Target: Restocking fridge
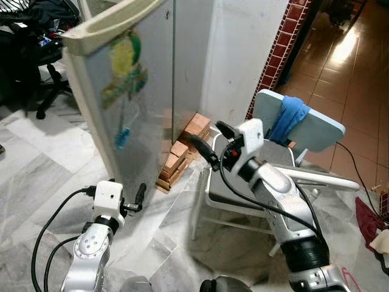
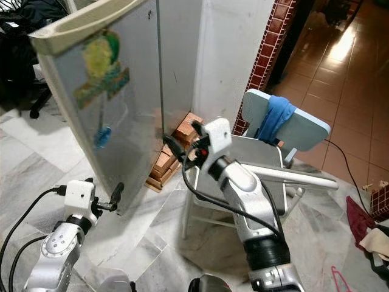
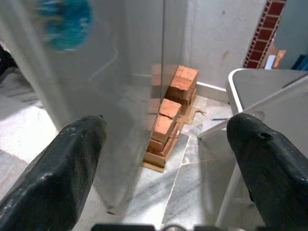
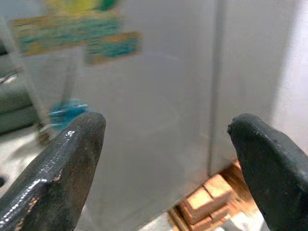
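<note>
Two grippers of mine are raised, both with jaws open and holding nothing. The fridge door (image 1: pixel 124 91) stands in front of me; my left gripper (image 1: pixel 141 196) is near its lower edge, my right gripper (image 1: pixel 213 146) beside the bricks (image 1: pixel 182 152).

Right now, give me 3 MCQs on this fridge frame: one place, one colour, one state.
1. Where is the stack of bricks?
A. on the chair seat
B. on the floor by the fridge's base
C. on top of the fridge

2. What colour is the cloth over the chair back?
A. blue
B. red
C. white

3. How do the right gripper fingers stand?
A. shut on a bottle
B. shut on the door edge
C. open, holding nothing

Answers:
1 B: the bricks sit on the floor against the fridge.
2 A: the draped cloth is blue.
3 C: the right wrist view shows spread fingers with nothing between.
</note>
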### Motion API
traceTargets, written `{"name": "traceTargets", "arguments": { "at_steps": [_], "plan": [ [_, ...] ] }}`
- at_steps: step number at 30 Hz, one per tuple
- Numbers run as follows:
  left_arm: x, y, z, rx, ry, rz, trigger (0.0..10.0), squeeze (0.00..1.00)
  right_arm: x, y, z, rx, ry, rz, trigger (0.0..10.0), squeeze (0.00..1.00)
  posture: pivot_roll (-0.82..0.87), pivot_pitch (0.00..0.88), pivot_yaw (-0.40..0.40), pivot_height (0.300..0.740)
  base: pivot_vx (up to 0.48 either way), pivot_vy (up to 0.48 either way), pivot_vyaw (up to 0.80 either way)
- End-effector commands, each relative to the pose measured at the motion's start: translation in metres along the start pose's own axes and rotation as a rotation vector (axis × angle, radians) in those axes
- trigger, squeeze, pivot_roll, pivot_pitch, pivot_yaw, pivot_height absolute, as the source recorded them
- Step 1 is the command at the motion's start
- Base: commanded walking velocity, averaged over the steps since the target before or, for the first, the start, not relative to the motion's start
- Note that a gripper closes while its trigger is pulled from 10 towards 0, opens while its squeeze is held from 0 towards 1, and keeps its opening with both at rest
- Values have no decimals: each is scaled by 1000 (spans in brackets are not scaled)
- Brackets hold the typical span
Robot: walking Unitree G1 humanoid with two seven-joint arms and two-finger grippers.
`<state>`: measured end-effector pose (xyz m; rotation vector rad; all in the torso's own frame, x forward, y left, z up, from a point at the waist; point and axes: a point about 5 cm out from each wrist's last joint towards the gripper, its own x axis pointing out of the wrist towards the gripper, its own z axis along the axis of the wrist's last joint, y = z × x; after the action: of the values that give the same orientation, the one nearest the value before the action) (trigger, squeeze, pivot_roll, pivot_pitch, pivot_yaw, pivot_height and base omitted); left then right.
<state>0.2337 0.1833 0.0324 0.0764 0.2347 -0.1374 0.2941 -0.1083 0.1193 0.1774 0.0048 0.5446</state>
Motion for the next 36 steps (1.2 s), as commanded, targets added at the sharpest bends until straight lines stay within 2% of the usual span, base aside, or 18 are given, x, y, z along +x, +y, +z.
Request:
{"name": "traceTargets", "arguments": {
  "at_steps": [1,2,4,12,19,23,25,31,36],
  "plan": [
    [3,2,4,-13,-9,10,10000,0,-3,-10,6,19,-45,-102,10000,0,69,0,-50,740,0,454,0],
    [6,1,8,-14,-26,7,10000,0,-9,-20,1,70,-45,-206,10000,0,68,0,-46,740,0,476,0],
    [8,0,14,-3,-47,-5,10000,0,-16,-24,-5,58,-24,-259,10000,0,70,0,-42,740,0,478,0],
    [8,0,14,-6,-47,-16,10000,0,-22,-25,-14,74,-11,-323,10000,0,74,1,-30,740,0,480,0],
    [3,-6,7,-21,-22,-27,10000,0,-24,-25,-16,41,-4,-333,10000,0,68,0,-25,740,0,480,0],
    [4,-5,5,-41,-16,-24,10000,0,-26,-31,-19,46,4,-358,10000,0,64,0,-32,740,0,480,0],
    [3,1,3,-68,-2,4,10000,0,-35,-40,-26,63,26,-421,10000,0,62,0,-37,740,0,480,0],
    [1,1,0,-79,15,-13,10000,0,-48,-45,-39,55,68,-453,10000,0,55,0,-29,740,0,480,0],
    [11,-3,12,-84,-30,-32,10000,0,-44,-46,-35,57,41,-469,10000,0,42,0,-23,740,0,480,-625]
  ]
}}
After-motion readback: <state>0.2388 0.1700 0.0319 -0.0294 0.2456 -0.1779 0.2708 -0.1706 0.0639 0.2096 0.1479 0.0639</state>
